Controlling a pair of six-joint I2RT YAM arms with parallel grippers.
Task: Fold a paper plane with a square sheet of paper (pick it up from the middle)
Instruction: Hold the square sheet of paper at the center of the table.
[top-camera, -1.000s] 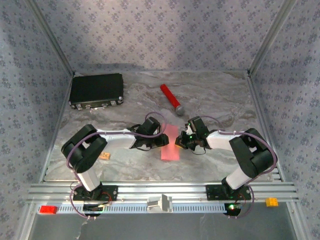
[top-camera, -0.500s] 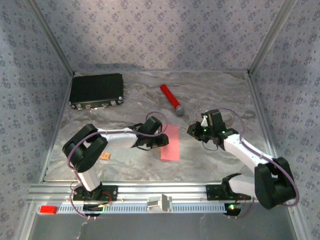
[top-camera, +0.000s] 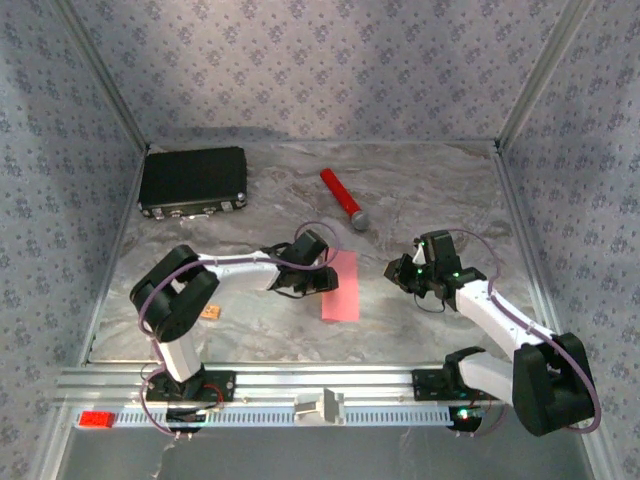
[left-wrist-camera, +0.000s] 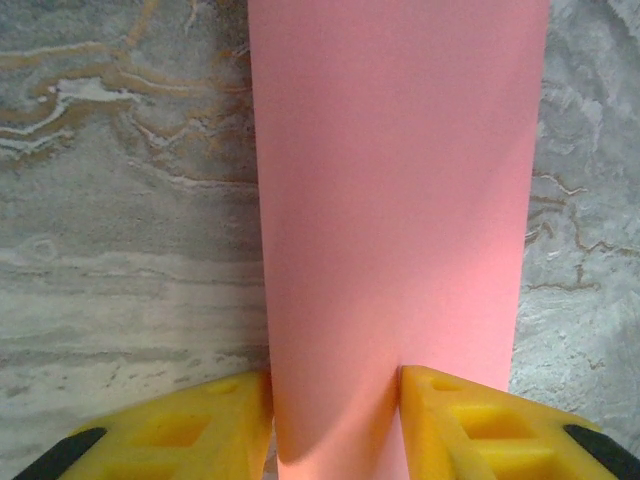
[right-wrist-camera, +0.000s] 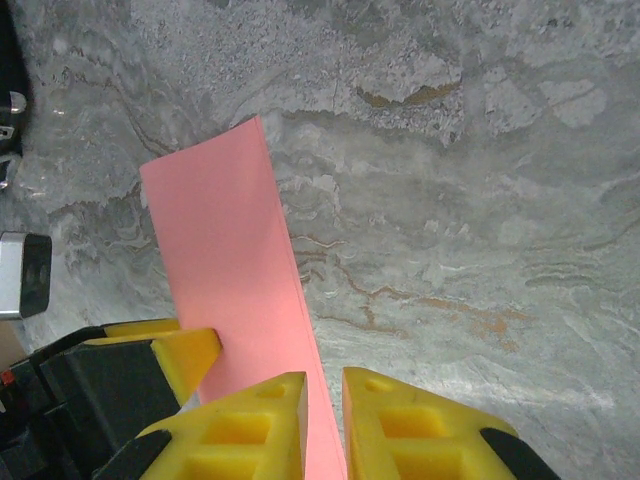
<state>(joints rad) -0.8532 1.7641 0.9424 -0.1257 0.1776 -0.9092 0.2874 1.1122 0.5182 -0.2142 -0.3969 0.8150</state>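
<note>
The square sheet of paper (top-camera: 341, 287) lies as a narrow pink-red folded strip at the table's middle. My left gripper (top-camera: 322, 280) is at the strip's left edge, shut on it. In the left wrist view the paper (left-wrist-camera: 390, 200) rises in a curve between the two yellow fingers of the left gripper (left-wrist-camera: 335, 420). My right gripper (top-camera: 397, 270) hangs a short way right of the strip, apart from it. Its jaws (right-wrist-camera: 325, 430) stand a narrow gap apart with nothing held. The paper (right-wrist-camera: 225, 250) shows beyond them.
A black case (top-camera: 193, 180) sits at the back left. A red cylinder with a grey tip (top-camera: 340, 197) lies behind the paper. A small tan block (top-camera: 210, 312) rests by the left arm. Patterned walls close in three sides.
My right gripper has let go of the paper's right edge, parted slightly and drawn back to the right. The left gripper keeps its hold in place.
</note>
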